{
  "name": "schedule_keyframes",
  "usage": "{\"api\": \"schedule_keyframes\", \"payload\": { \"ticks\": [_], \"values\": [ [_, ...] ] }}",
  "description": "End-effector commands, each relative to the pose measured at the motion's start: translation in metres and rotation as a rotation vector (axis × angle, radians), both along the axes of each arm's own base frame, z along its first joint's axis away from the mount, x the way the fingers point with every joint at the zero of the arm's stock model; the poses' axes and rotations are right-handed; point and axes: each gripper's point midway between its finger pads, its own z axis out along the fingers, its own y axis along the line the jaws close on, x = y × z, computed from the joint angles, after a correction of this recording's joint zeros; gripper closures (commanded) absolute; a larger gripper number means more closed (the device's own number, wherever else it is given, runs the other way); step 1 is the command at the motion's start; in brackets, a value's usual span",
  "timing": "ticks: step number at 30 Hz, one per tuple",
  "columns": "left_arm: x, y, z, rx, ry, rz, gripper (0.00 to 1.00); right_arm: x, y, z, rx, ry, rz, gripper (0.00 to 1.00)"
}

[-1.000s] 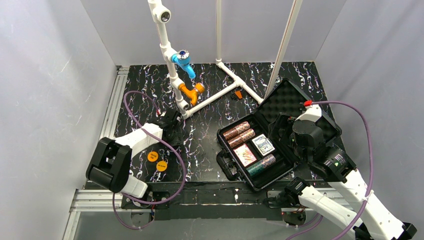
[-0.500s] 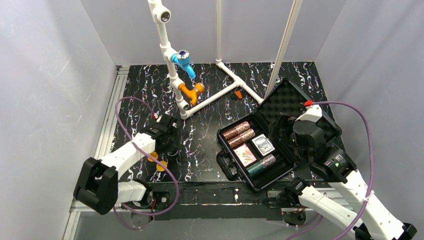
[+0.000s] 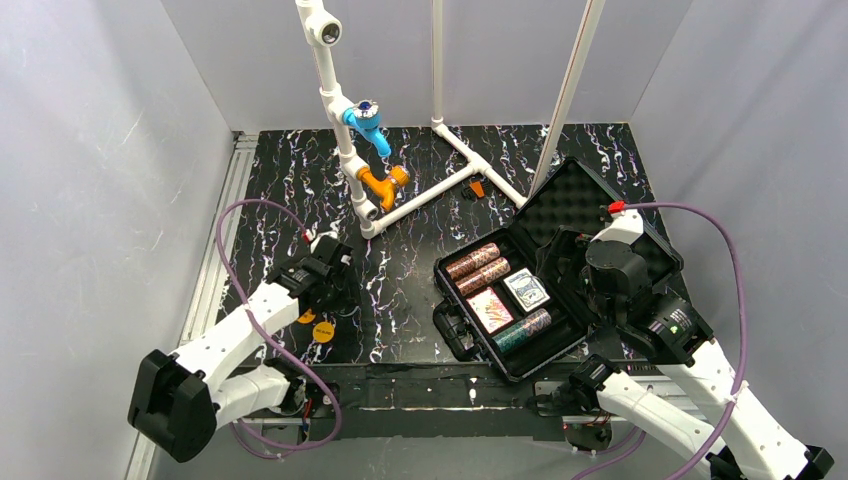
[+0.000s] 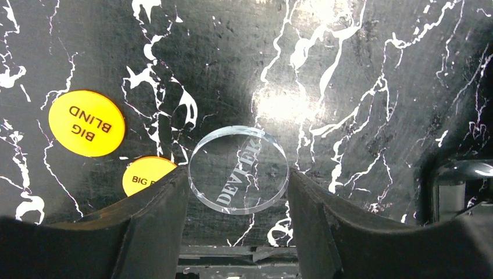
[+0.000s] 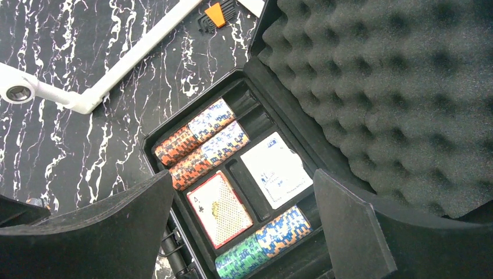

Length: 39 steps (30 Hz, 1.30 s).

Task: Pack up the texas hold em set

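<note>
The black case (image 3: 592, 196) lies open at right, bumpy foam in its lid. Its tray holds two red-brown chip rolls (image 3: 478, 268), a green and blue roll (image 3: 522, 332) and two card decks (image 3: 490, 310). My right gripper (image 3: 562, 265) hovers over the tray, open and empty; its view shows the rolls (image 5: 200, 145) and decks (image 5: 221, 206) below. My left gripper (image 3: 325, 287) is shut on a clear "DEALER" disc (image 4: 238, 170), both fingertips touching its rim. Two orange "BIG BLIND" discs (image 4: 87, 123) lie on the table just left of it; both also show in the top view (image 3: 323, 331).
A white pipe frame (image 3: 425, 192) with a blue fitting (image 3: 368, 125) and an orange fitting (image 3: 383, 183) stands at the back. A small orange piece (image 3: 477, 188) lies by it. Grey walls close in both sides. The case handle (image 3: 452, 335) faces left.
My left arm has swung its elbow down and left, and its gripper has moved toward the near edge, closer to the orange discs. The right arm has not moved.
</note>
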Motion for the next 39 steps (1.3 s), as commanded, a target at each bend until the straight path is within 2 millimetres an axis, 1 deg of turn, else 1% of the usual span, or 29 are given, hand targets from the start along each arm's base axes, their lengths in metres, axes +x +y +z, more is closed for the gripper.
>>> {"api": "schedule_keyframes", "payload": {
  "ticks": [1, 9, 16, 20, 24, 27, 29, 39],
  "values": [
    [-0.014, 0.002, -0.002, 0.017, 0.017, -0.017, 1.00, 0.002, 0.004, 0.011, 0.033, -0.028, 0.003, 0.02],
    [-0.018, -0.020, 0.009, 0.015, -0.048, -0.137, 1.00, 0.003, 0.005, 0.009, 0.037, -0.022, 0.001, 0.02],
    [-0.018, -0.030, 0.020, 0.034, -0.110, -0.212, 1.00, 0.005, 0.007, 0.007, 0.038, -0.014, 0.000, 0.02],
    [-0.019, -0.043, 0.027, 0.030, -0.142, -0.280, 1.00, 0.007, 0.009, 0.006, 0.039, -0.013, 0.003, 0.02],
    [-0.020, -0.062, 0.037, 0.020, -0.191, -0.370, 1.00, 0.008, 0.011, 0.005, 0.037, -0.009, 0.003, 0.02],
    [-0.021, -0.082, 0.043, 0.016, -0.223, -0.442, 1.00, 0.008, 0.012, 0.003, 0.042, -0.007, 0.006, 0.02],
    [-0.024, -0.095, 0.045, 0.023, -0.240, -0.488, 1.00, 0.008, 0.013, 0.003, 0.043, -0.005, 0.007, 0.02],
    [-0.032, -0.146, 0.057, 0.040, -0.298, -0.652, 1.00, 0.006, 0.010, 0.003, 0.042, -0.009, 0.001, 0.02]
  ]
}}
